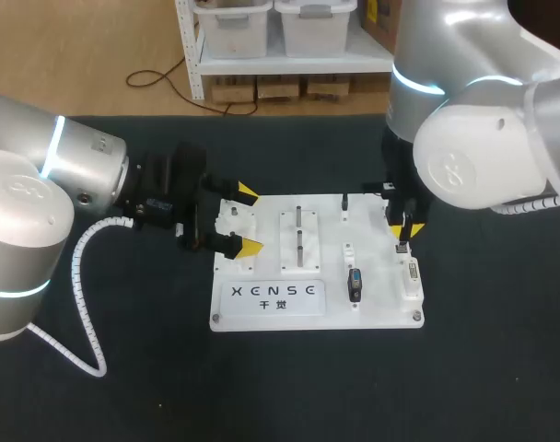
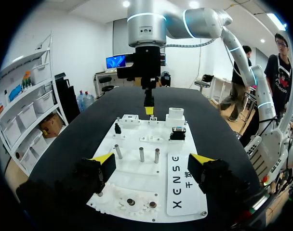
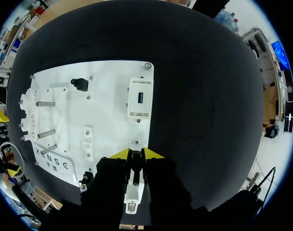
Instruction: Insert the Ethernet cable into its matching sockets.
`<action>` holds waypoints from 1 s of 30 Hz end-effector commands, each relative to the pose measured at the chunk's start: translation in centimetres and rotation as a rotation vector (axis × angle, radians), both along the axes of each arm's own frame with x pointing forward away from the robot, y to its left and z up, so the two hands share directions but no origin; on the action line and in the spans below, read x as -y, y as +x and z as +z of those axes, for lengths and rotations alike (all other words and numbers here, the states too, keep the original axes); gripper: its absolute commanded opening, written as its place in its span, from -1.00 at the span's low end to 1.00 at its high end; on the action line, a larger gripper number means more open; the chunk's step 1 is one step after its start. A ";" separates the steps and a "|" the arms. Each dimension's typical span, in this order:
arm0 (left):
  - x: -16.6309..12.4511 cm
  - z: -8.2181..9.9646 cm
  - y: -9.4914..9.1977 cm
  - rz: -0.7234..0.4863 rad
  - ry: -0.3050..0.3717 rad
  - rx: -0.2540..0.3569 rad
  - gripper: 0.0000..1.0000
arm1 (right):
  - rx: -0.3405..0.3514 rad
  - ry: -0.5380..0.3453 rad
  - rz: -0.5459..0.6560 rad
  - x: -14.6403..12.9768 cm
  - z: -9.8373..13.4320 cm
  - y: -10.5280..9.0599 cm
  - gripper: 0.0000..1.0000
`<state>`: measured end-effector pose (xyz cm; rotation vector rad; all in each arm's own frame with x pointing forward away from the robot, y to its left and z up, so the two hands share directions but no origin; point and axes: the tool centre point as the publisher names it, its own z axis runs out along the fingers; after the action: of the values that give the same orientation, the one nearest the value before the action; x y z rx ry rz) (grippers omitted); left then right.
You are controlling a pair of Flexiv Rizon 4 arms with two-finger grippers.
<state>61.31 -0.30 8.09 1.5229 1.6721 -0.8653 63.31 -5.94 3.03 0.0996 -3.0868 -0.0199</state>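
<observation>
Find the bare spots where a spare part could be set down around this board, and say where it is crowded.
Bare table lies in front of the white board and to its right. Crowded: the board's left edge, straddled by the open fingers of the left gripper, and its right rear, under the right gripper holding the Ethernet plug.

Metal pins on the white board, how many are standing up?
3 metal pins, upright side by side in one row on the white board, ahead of the left hand. None seems hidden.
</observation>
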 end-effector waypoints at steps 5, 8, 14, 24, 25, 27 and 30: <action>-0.1 -0.1 -0.1 0.001 -0.004 0.003 1.00 | -0.008 -0.001 0.005 0.1 -0.5 -0.2 -1.00; -0.1 -0.1 -0.1 0.001 -0.004 0.003 1.00 | -0.011 -0.001 0.007 0.0 -0.7 -0.3 -1.00; -0.1 -0.1 -0.1 0.001 -0.004 0.003 1.00 | -0.010 -0.006 0.017 -0.1 -1.1 -0.3 -1.00; -0.1 -0.1 -0.1 0.001 -0.004 0.003 1.00 | -0.020 -0.011 0.025 -0.2 -2.1 -0.5 -1.00; -0.1 -0.1 -0.1 0.001 -0.004 0.003 1.00 | -0.021 -0.011 0.026 -0.2 -2.2 -0.5 -1.00; -0.1 -0.1 -0.1 0.001 -0.004 0.003 1.00 | -0.024 -0.012 0.026 -0.3 -2.4 -0.5 -1.00; -0.1 -0.1 -0.1 0.001 -0.004 0.003 1.00 | -0.025 -0.012 0.026 -0.3 -2.6 -0.5 -1.00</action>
<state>61.31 -0.30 8.09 1.5229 1.6721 -0.8653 62.75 -5.75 1.81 0.1387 -3.0625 -0.0019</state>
